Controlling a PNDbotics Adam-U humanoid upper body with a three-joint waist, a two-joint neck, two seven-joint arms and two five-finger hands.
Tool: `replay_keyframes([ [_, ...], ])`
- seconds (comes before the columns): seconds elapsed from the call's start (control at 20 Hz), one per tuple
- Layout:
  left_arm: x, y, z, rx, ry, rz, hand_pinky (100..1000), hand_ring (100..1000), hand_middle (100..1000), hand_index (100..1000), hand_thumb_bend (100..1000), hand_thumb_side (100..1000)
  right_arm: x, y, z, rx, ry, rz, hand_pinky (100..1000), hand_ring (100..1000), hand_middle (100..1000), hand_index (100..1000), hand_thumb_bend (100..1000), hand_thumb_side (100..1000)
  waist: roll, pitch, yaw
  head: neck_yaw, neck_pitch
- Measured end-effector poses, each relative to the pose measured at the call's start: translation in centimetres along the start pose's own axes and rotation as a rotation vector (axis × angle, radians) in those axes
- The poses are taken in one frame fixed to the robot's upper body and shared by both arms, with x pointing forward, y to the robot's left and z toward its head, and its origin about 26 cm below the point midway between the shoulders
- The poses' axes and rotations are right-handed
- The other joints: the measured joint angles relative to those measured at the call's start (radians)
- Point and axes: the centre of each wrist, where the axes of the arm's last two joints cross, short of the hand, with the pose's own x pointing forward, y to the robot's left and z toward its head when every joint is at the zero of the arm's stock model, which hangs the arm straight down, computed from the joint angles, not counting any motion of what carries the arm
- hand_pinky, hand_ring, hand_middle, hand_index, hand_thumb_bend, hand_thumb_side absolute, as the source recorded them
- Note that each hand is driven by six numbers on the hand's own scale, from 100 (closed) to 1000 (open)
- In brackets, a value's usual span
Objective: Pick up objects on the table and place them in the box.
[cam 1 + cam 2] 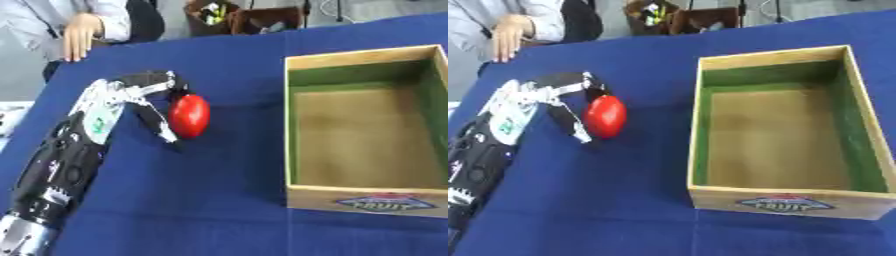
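A shiny red, rounded fruit [189, 116] lies on the blue tablecloth, left of the box. My left hand [122, 95] reaches in from the lower left. The tips of its fingers [156, 79] and thumb are at the fruit's left side, and the hand does not enclose the fruit. The wooden box [696, 130] stands on the right with green inner walls, a brown floor and a printed label on its front. Nothing is inside it. My right hand shows in no view.
The blue table [219, 210] stretches in front of the box and between it and my arm. A dark container holding small items [234, 17] sits beyond the table's far edge. The table's left edge runs close to my forearm.
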Motion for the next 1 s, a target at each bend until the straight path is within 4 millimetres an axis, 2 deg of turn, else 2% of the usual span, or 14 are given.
replay_keyframes([
  [0.3, 0.5, 0.6, 0.1, 0.056, -0.015, -0.01, 629, 617, 726, 906, 963, 516, 0.0, 0.0, 0.1, 0.002, 0.005, 0.001, 1000, 984, 523, 704, 100, 531, 0.0, 0.0, 0.005, 0.001, 0.001],
  [0.75, 1.3, 1.4, 0.2, 0.089, -0.022, -0.068, 638, 636, 739, 905, 960, 496, -0.1, 0.0, 0.2, 0.004, 0.012, 0.002, 1000, 984, 523, 705, 100, 530, -0.001, 0.0, 0.007, 0.001, 0.001],
  [1.0, 1.6, 1.5, 0.1, 0.07, -0.047, -0.078, 628, 617, 701, 867, 948, 469, -0.1, 0.1, 0.2, 0.001, 0.012, -0.004, 1000, 983, 524, 705, 100, 526, -0.001, -0.003, 0.006, -0.003, 0.001],
])
